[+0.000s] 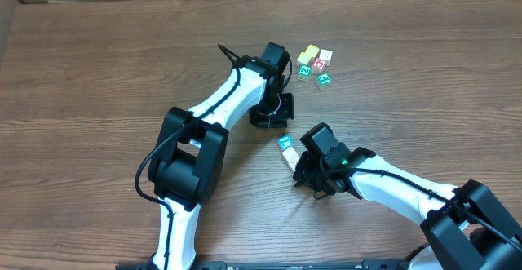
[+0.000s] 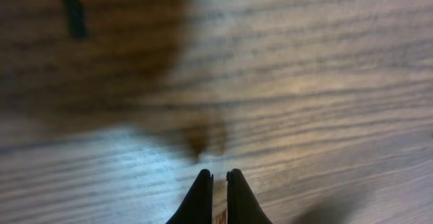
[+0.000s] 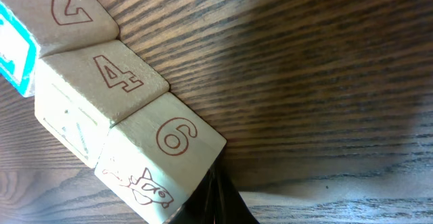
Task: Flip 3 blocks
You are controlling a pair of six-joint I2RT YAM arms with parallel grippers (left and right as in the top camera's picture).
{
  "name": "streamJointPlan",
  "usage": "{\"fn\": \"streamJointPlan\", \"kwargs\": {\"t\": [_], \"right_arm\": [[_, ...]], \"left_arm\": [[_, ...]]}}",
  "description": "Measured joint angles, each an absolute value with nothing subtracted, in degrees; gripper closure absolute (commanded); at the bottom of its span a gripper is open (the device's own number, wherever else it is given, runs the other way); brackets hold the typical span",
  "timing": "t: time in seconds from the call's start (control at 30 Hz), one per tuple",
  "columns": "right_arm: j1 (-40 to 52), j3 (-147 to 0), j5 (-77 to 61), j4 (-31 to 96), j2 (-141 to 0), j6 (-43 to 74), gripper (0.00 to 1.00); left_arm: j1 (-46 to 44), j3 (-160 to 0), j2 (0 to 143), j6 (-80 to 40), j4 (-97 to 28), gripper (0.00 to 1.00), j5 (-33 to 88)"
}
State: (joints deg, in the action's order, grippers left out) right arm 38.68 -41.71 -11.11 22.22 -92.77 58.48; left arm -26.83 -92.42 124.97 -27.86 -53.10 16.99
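From overhead, the left arm (image 1: pixel 220 107) is seen bent over the mid-worktop (image 1: pixel 98 74). The right arm (image 1: pixel 383 184) is stretched toward three blocks (image 1: pixel 288 149) in a row, and other cubes (image 1: pixel 315 64) lie well apart. At the left wrist, the left jaws are shut over blurred wood, perhaps touching it. At the right wrist, the right jaws are shut, empty, just beside the 6 block (image 3: pixel 169 149).

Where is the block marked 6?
In the right wrist view, lower centre, the block marked 6 ends the row, beside the block marked 4, by the right end effector.
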Motion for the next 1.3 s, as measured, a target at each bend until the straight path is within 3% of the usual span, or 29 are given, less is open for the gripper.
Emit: {"fn": "streamJointPlan", "kwargs": {"t": [1.3], "right_arm": [[38.7, -41.7, -10.5, 21.9, -92.7, 61.9, 0.96]], "left_arm": [[-28.4, -92.4, 125.0, -28.1, -57.6, 0.96, 14.1]]}}
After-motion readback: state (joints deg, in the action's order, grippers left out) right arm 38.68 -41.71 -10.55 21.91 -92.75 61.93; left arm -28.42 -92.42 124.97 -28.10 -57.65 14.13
